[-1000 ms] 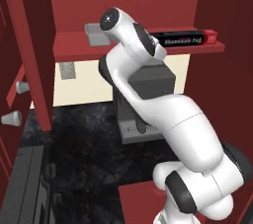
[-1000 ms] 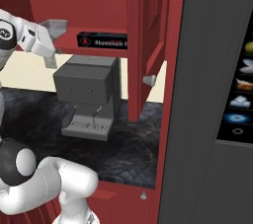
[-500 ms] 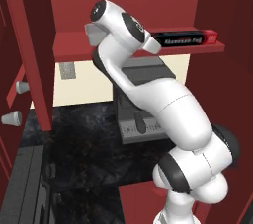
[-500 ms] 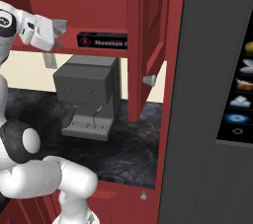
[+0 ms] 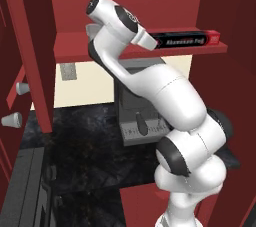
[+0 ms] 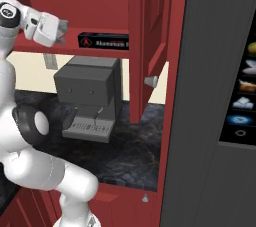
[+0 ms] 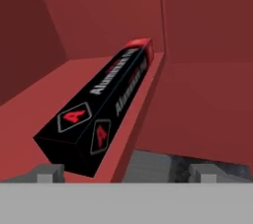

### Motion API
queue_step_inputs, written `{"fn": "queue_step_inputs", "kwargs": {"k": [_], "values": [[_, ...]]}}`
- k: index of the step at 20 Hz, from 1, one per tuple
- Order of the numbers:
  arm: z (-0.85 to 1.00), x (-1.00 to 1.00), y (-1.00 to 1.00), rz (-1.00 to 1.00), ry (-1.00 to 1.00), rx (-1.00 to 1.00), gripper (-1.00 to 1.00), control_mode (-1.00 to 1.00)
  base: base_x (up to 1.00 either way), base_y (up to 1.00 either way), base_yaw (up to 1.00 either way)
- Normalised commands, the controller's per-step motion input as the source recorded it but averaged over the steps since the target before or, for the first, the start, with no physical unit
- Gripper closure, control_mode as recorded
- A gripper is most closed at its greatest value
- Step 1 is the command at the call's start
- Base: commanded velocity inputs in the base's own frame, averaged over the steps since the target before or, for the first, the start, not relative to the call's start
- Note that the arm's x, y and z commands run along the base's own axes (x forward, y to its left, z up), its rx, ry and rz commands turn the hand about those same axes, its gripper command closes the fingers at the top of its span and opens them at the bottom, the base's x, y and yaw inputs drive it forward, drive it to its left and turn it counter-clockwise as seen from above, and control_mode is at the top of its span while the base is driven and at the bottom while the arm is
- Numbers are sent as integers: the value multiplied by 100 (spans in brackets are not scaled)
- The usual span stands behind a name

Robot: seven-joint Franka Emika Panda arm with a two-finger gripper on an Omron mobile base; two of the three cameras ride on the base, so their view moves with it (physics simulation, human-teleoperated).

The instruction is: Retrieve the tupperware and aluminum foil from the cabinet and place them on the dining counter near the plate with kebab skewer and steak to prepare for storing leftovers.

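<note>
inside cabinet (image 5: 125, 1), aluminum foil (image 7: 101, 102) lies along shelf front edge; jaws spread wide, empty.

A rendered home kitchen: a grey coffee machine (image 6: 90, 98) stands on a black marble-look worktop (image 6: 132, 148), directly beneath a dark red wall cabinet (image 5: 125, 1) with a shelf above it.

The red shelf board (image 5: 75, 51) in the cabinet (image 5: 30, 46) carries the aluminum foil (image 5: 182, 40) — lying flat along its front edge. Below, the black worktop (image 6: 135, 146) bears a grey coffee machine (image 6: 90, 96).
</note>
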Motion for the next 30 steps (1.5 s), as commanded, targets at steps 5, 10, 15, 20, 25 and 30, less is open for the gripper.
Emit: {"fn": "queue_step_inputs", "kwargs": {"k": [5,10,15,20,25,30], "values": [[0,19,-3,-11,1,0,-100,-100,0,0,0],[0,16,-11,-9,1,0,-100,-100,0,0,0],[-4,15,-14,-9,2,0,-100,-100,0,0,0],[-18,28,-3,-4,6,0,-100,-100,0,0,0],[-14,33,0,0,4,-1,-100,-100,0,0,0],[0,23,0,0,0,-1,-100,-100,0,0,0]]}}
